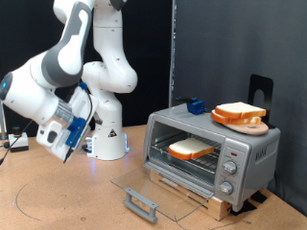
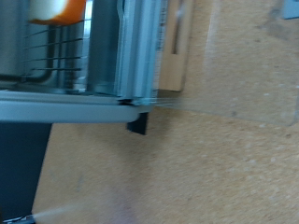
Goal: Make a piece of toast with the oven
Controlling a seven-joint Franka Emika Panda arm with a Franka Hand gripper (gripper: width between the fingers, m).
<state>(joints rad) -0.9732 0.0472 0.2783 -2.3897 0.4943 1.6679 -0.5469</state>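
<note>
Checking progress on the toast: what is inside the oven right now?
Inside the oven, a piece of toast lies on the wire rack, door down. The oven's back wall behind it is plain grey metal.

The oven (image 2: 112, 56) shows as a blurred silver frame with its glass door (image 2: 65, 107) dropped open and the grey handle (image 2: 138, 123) at its edge. On the wire rack (image 2: 47, 51) sits the piece of toast (image 2: 56, 9). Cork-brown tabletop (image 2: 215, 149) lies around it.
</note>
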